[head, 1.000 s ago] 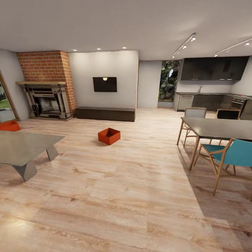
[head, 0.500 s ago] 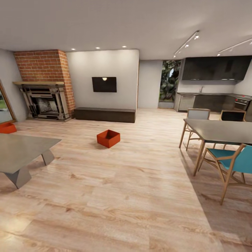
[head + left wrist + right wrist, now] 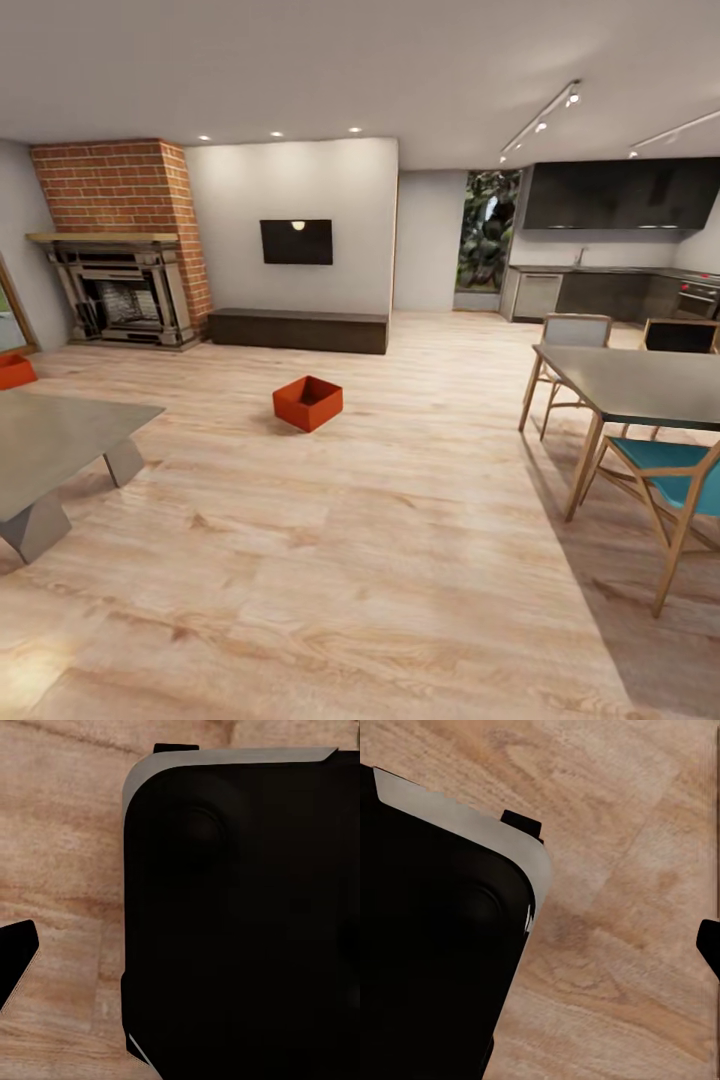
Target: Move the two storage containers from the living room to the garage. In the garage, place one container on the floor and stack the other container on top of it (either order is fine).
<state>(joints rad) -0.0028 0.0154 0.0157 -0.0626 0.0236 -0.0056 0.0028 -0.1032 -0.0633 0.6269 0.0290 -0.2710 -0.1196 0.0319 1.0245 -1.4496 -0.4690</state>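
Nearest to us, both wrist views look straight down on light wood planks, each half covered by a black rounded body of our own robot (image 3: 240, 915); a dark sliver at the edge of each may be a finger, but we cannot tell whether either pincer is open or closed.

In the head view the whole picture has slid over the last second: the grey coffee table (image 3: 50, 450) has drifted further off to the left, the dining table (image 3: 640, 385) and teal chair (image 3: 680, 475) further right and lower. We read that as our camera and base moving, not the furniture. We judge we are advancing into the living room, with the fetching step not yet begun.

One storage container (image 3: 308, 402) sits open side up on the plank floor at mid-distance, slightly left of centre, well apart from everything. The second container (image 3: 14, 371) shows at the far left edge, beyond the coffee table, partly cut off.

Farther back stand the dark low cabinet (image 3: 298, 330), the brick fireplace (image 3: 120, 245) and the kitchen (image 3: 610, 290) at far right. The wrist views show bare floor beneath us, which the head view leaves out.
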